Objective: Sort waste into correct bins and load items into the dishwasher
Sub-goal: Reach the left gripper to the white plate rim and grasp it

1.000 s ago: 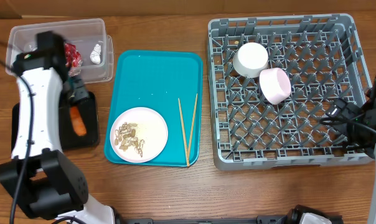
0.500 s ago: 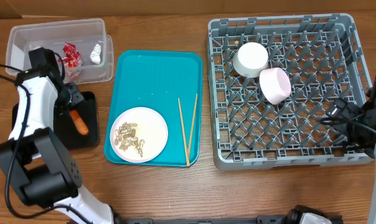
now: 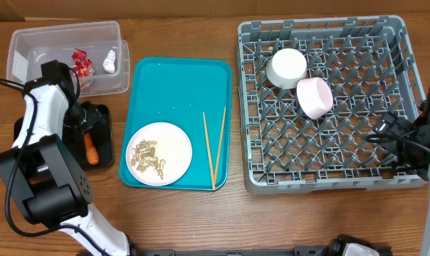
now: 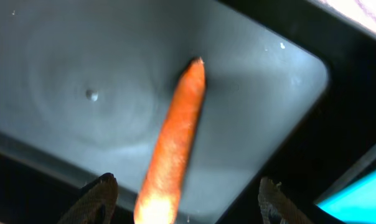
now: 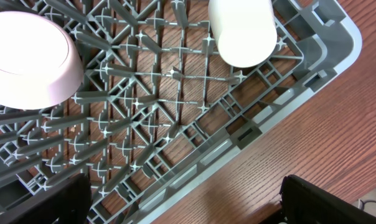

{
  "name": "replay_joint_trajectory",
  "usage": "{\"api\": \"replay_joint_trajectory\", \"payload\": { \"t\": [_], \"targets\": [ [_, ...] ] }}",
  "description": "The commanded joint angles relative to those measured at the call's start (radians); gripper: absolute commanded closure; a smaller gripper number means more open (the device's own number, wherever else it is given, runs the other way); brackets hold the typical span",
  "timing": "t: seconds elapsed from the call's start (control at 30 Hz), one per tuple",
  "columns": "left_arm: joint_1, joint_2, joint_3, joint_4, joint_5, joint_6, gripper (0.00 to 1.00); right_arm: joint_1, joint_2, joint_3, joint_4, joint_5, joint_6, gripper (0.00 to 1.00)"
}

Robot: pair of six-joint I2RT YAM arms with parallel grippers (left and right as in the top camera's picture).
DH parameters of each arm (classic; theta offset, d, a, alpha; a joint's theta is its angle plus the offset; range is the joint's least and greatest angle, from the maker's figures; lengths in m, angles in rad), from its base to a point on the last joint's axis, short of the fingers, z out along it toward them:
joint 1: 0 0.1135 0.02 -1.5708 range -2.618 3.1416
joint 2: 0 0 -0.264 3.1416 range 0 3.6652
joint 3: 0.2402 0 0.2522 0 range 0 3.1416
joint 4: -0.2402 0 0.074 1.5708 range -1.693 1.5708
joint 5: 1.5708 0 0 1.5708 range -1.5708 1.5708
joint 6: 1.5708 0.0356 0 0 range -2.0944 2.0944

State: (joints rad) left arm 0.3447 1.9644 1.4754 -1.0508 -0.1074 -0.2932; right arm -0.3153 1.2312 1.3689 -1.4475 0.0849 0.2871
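Note:
The orange carrot [image 4: 175, 140] [image 3: 92, 149] lies on the floor of the black tray [image 4: 82, 74] [image 3: 30, 131]. My left gripper [image 4: 187, 186] [image 3: 90, 134] hangs open just above it, one finger on each side and neither touching it. The clear tub [image 3: 30, 43] holds the red wrapper [image 3: 80, 60] and the white wrapper [image 3: 110, 62]. A white plate [image 3: 174, 148] with nut-shell scraps [image 3: 147, 156] and two chopsticks [image 3: 215, 149] rest on the teal tray [image 3: 176, 85]. In the grey dish rack [image 3: 386, 43] [image 5: 194, 149] sit a cup [image 3: 286, 66] [image 5: 244, 31] and a bowl [image 3: 315, 97] [image 5: 26, 62]. My right gripper [image 5: 185, 196] [image 3: 413, 136] is open at the rack's right wall, holding nothing.
The wooden table [image 3: 179, 213] carries everything. The black tray stands right below the clear tub and left of the teal tray. Black cables [image 3: 386, 131] trail over the rack's right side by the right arm.
My left gripper carried the carrot down over the black tray and opened. The carrot now lies loose in the tray, a little nearer the front. The right arm has not moved.

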Motion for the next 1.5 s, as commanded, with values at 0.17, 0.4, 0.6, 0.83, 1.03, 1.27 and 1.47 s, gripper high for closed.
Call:
{"api": "replay_joint_trajectory", "payload": {
  "t": [0.17, 0.4, 0.6, 0.83, 1.03, 1.27, 1.47],
  "targets": [
    [-0.095, -0.023, 0.218, -0.184, 0.171, 0.01, 0.25, -0.005, -0.012, 0.018, 0.006, 0.003, -0.003, 0.0],
    [-0.32, -0.08, 0.237, -0.242, 0.241, 0.008, 0.21, -0.005, -0.012, 0.018, 0.007, 0.003, -0.003, 0.0],
    [-0.465, -0.08, 0.229, -0.265, 0.271, -0.016, 0.23, -0.005, -0.012, 0.018, 0.015, 0.003, -0.002, 0.0],
    [-0.637, -0.079, 0.164, -0.219, 0.166, -0.166, 0.23, -0.005, -0.012, 0.018, 0.016, 0.002, -0.003, 0.0],
    [-0.699, -0.079, 0.053, -0.113, 0.167, -0.229, 0.34, -0.005, -0.012, 0.018, 0.016, 0.002, -0.002, 0.0],
    [-0.718, -0.078, -0.084, -0.009, 0.167, -0.272, 0.39, -0.005, -0.012, 0.018, 0.013, -0.001, -0.002, 0.0],
    [-0.72, -0.077, -0.152, 0.088, 0.187, -0.272, 0.45, -0.005, -0.012, 0.018, 0.012, -0.001, -0.002, 0.0]
  ]
}}
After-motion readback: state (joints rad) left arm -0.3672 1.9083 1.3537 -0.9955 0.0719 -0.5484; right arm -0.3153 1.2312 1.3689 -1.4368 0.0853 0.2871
